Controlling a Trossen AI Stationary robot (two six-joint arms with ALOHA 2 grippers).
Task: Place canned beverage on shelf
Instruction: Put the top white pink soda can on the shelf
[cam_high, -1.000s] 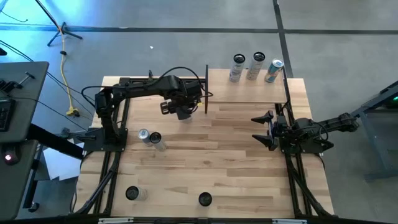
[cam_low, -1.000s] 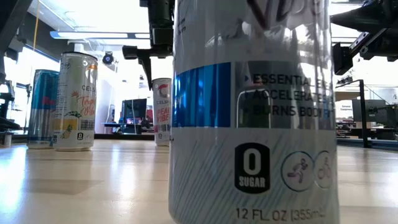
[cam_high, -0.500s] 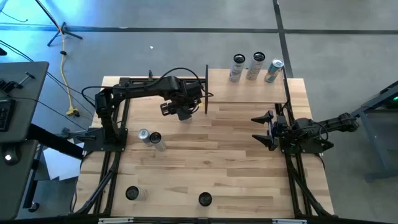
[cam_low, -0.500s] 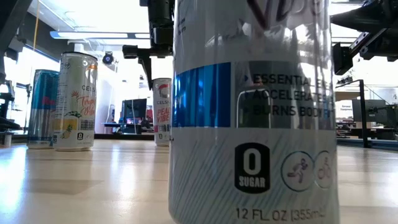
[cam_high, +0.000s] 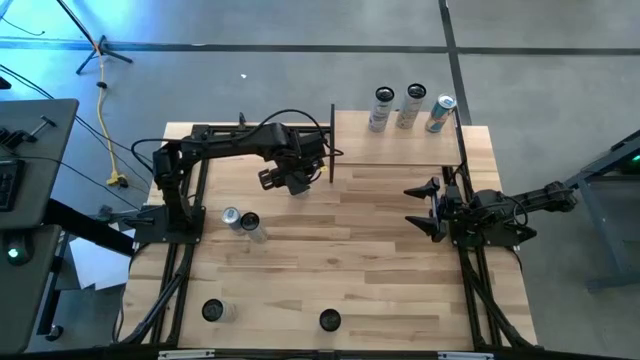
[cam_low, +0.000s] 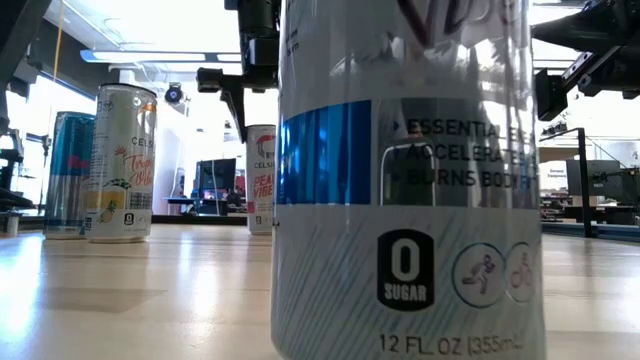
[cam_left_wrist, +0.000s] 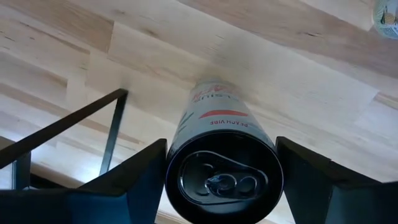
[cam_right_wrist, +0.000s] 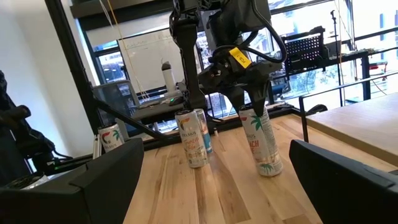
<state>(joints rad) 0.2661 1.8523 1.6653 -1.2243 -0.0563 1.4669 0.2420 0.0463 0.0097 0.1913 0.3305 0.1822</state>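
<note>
The canned beverage (cam_left_wrist: 224, 155), white with red print, stands upright with its base on the table (cam_high: 300, 240), just left of the shelf (cam_high: 400, 140). The shelf is a small light-wood plank on black posts at the far right. My left gripper (cam_high: 293, 180) points straight down over the can, a finger on either side of the can's top, also seen in the right wrist view (cam_right_wrist: 254, 99). My right gripper (cam_high: 425, 210) waits open at the right side of the table, holding nothing. My left gripper comes at the can from above, pointing down. Its two fingers lie against opposite sides of the can's upper part (cam_left_wrist: 176, 158), just below the rim, and no gap shows there. The can stands upright with its base (cam_right_wrist: 272, 169) on the table.
Three cans (cam_high: 410, 105) stand along the shelf's far edge. Two more cans (cam_high: 242, 222) stand at the table's left, one (cam_high: 212, 311) at the near left, and one (cam_high: 329, 320) at the near middle, filling the low view (cam_low: 410, 180). A black shelf post (cam_left_wrist: 115, 130) stands close by.
My left gripper has turned a little about its downward line over the can while staying in place. The can has stayed standing on the table.
</note>
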